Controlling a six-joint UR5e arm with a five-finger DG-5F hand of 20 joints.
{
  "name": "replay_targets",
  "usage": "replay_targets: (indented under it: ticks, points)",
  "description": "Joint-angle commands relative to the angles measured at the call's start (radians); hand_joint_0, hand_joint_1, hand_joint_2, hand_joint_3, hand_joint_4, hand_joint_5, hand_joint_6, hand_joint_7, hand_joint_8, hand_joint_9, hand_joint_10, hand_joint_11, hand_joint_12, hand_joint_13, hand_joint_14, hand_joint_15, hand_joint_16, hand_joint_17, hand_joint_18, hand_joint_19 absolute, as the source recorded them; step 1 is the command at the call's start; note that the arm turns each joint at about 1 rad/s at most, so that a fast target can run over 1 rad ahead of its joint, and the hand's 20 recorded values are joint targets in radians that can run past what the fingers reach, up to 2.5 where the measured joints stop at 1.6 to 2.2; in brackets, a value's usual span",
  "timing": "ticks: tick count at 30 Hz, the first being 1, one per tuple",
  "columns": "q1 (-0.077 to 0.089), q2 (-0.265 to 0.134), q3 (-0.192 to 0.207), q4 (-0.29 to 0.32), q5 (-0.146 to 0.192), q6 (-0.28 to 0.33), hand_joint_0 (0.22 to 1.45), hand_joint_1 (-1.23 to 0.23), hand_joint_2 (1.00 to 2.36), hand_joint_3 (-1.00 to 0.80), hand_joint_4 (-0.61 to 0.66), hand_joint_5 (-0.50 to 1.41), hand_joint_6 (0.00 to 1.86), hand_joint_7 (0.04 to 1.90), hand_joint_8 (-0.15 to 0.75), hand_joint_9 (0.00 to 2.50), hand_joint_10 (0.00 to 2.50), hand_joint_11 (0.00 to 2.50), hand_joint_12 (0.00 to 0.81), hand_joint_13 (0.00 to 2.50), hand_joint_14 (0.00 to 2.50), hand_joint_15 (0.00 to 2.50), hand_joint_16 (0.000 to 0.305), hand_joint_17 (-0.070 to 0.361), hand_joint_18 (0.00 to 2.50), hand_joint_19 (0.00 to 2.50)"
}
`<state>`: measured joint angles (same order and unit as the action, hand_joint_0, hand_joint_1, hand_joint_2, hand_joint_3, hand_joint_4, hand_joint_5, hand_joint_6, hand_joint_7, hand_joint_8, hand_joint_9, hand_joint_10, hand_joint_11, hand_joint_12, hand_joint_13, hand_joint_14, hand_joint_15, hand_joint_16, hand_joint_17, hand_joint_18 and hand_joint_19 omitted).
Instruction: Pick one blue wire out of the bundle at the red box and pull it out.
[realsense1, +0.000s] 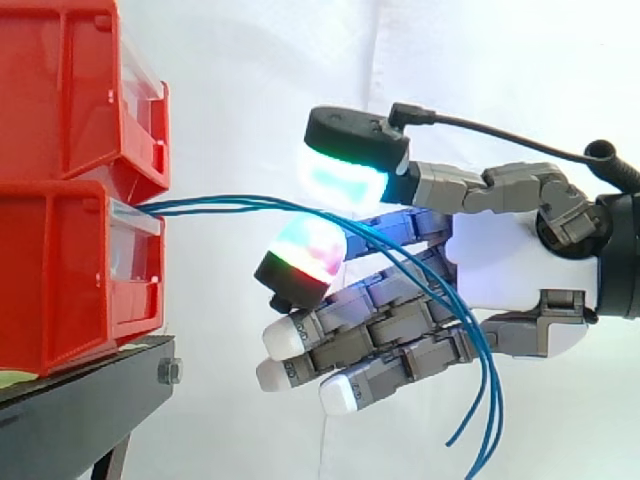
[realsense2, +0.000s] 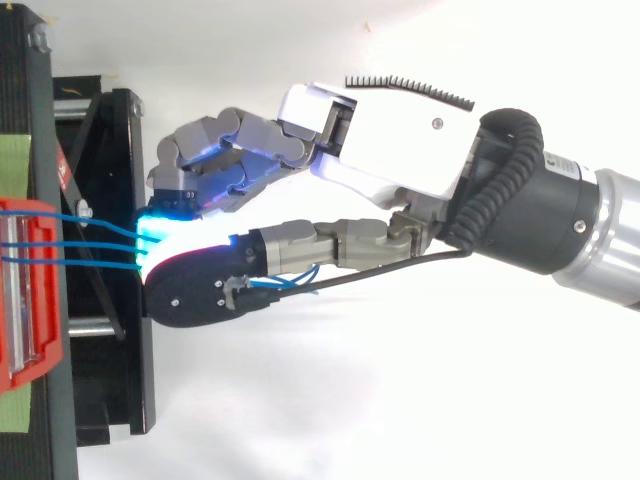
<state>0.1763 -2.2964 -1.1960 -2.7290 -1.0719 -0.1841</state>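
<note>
Bright, even light floods the white curtain (realsense1: 250, 60), nearly shadowless. The hand (realsense2: 400, 150) gives off a cyan-white glare, and the black stand (realsense2: 100, 400) sits dark.

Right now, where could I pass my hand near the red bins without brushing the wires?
Free: the gap below the blue wires, between the red bins and the hand. Crowded: where the wires thread through the hand and droop past its palm.

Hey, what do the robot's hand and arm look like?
The hand has a white palm, grey segmented fingers and thick glowing pads: some cyan-green and red with black backs, others white. The arm is black at the wrist, then silver.
</note>
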Motion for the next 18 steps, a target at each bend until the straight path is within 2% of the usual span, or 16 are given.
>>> replay_targets:
  ticks: [1,7,13,16,18]
  points:
    - [-0.001,0.0,-0.001,0.0,0.001,0.0,0.58,-0.65,1.02,-0.22,0.29,-0.17,0.83,1.07,0.395,0.8,0.01,0.45,0.465,0.53,0.01,0.17,0.062,0.14,0.68,0.38]
    - [-0.001,0.0,-0.001,0.0,0.0,0.0,0.6,-0.76,1.02,-0.22,0.29,-0.2,0.89,0.97,0.389,0.76,0.01,0.5,0.468,0.54,0.01,0.18,0.062,0.14,0.71,0.36]
    - [0.0,0.0,-0.001,0.0,0.0,0.005,0.69,-0.87,1.02,-0.25,0.25,-0.21,0.9,0.94,0.376,0.72,0.01,0.5,0.464,0.54,0.01,0.16,0.061,0.138,0.72,0.31]
    - [0.0,0.0,0.001,0.0,0.0,0.005,0.75,-0.9,1.01,-0.34,0.28,-0.22,0.88,0.95,0.358,0.68,0.01,0.49,0.455,0.52,0.0,0.14,0.061,0.137,0.72,0.28]
    - [0.0,0.0,-0.001,0.0,0.0,0.005,0.77,-0.94,1.0,-0.5,0.27,-0.22,0.88,0.95,0.346,0.65,0.01,0.49,0.453,0.52,0.0,0.14,0.061,0.137,0.72,0.25]
